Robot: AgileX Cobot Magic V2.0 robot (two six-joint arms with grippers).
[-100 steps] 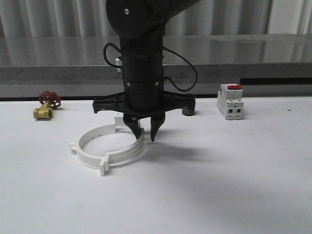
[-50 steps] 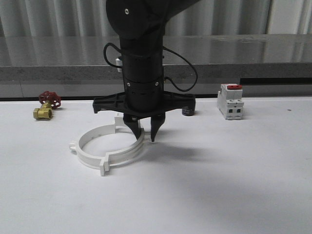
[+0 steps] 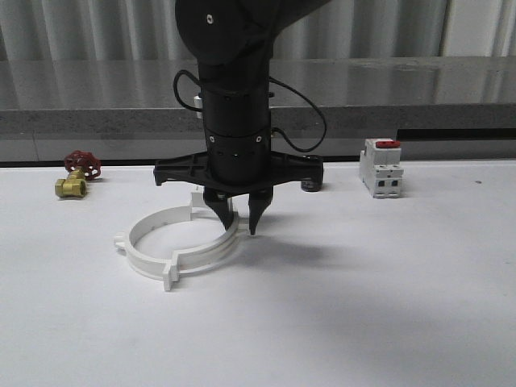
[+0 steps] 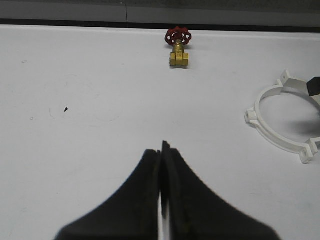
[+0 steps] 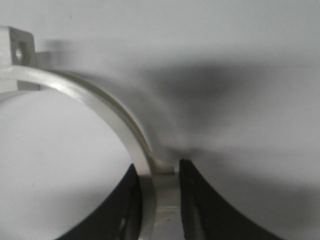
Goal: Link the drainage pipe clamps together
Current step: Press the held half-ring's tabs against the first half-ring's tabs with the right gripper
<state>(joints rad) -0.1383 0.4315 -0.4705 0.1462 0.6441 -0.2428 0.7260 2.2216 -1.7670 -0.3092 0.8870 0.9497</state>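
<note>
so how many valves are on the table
1. A brass valve with a red handwheel sits at the far left of the table, beyond the white ring. The arm could hide something behind it.

Front view: right gripper (image 3: 240, 219) fingers cover the right-hand arc of the drainage pipe clamps (image 3: 161, 258), and a small dark object (image 3: 310, 185) near the worktop's back edge is half behind the gripper body, too small to identify. Left wrist view: clamp ring is cut off at the picture's edge. Right wrist view: blurred close-up, wall-to-pad contact unclear, lug (image 5: 165, 167) soft.
</note>
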